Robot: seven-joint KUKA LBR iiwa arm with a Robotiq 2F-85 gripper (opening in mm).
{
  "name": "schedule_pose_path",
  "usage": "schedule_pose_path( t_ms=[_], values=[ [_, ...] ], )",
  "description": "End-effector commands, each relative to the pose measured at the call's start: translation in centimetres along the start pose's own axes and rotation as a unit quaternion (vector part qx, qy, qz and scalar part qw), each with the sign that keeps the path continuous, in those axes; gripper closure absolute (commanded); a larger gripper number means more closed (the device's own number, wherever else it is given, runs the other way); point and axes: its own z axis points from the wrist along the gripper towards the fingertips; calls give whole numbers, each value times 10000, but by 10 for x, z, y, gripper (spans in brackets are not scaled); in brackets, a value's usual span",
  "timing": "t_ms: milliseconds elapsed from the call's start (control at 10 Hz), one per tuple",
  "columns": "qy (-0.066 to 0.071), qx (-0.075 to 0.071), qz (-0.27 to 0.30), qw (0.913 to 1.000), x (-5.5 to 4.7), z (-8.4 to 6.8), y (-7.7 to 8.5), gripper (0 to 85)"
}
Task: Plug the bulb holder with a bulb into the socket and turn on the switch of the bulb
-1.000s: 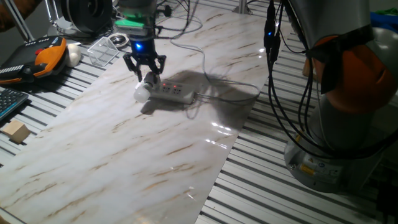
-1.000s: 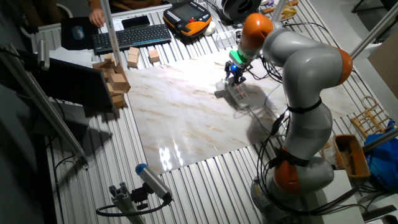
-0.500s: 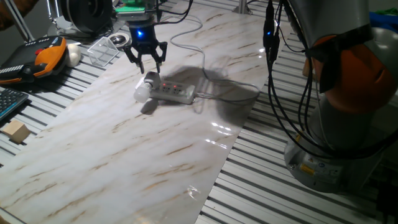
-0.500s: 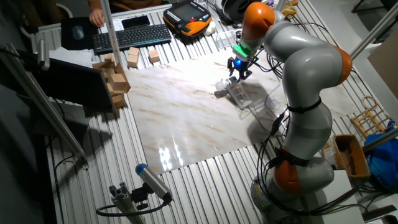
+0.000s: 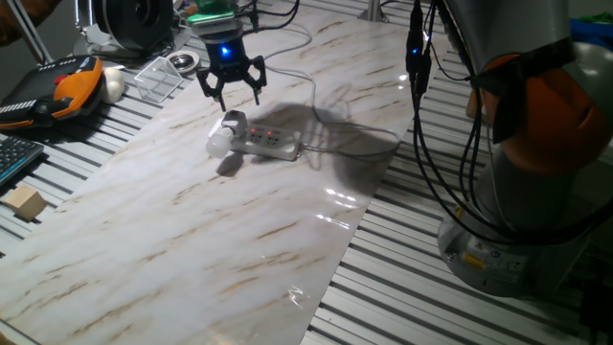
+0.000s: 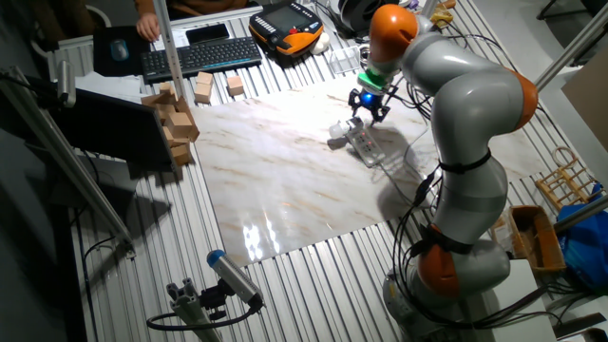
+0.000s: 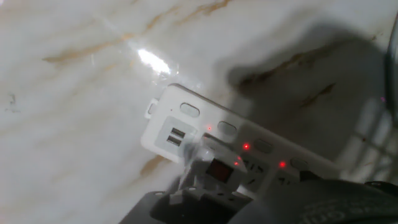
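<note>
The socket, a long white power strip (image 5: pixel 272 143) with red marks, lies on the marble board. The white bulb holder (image 5: pixel 235 123) stands in its left end, with the round bulb (image 5: pixel 219 145) sticking out to the left. My gripper (image 5: pixel 233 94) hangs open and empty just above and behind the holder, touching nothing. The other fixed view shows the gripper (image 6: pixel 369 109) above the strip (image 6: pixel 367 144). In the hand view the strip (image 7: pixel 186 127) runs diagonally, and the holder (image 7: pixel 208 177) with its red switch (image 7: pixel 219 169) sits at the bottom; the bulb is hidden there.
The strip's pale cable (image 5: pixel 356 140) runs right across the board. An orange-black pendant (image 5: pixel 67 86), a cream ball (image 5: pixel 114 84) and a clear plastic box (image 5: pixel 158 75) lie at the back left. A wooden block (image 5: pixel 26 203) lies left. The robot base (image 5: pixel 536 153) stands right.
My gripper has risen off the bulb holder and moved back and slightly right, fingers spread. The holder and bulb stay in the strip's left end.
</note>
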Motion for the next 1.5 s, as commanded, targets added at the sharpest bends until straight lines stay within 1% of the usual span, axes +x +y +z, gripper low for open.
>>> schedule_pose_path(
  t_ms=[0, 100, 300, 400, 500, 800, 1200, 1400],
  values=[
    [-27, 12, -25, 10000, -1, 1, -1, 170],
    [-113, 51, -69, 9999, -2, 2, -3, 170],
    [-79, 45, -164, 9998, -5, 4, -10, 170],
    [-34, 39, -206, 9998, -6, 6, -13, 340],
    [4, 37, -248, 9997, -5, 8, -15, 340],
    [47, 42, -267, 9996, -5, 10, -15, 340],
    [39, 68, -241, 9997, -4, 6, -12, 340],
    [34, 62, -203, 9998, -3, 7, -10, 340]
  ],
)
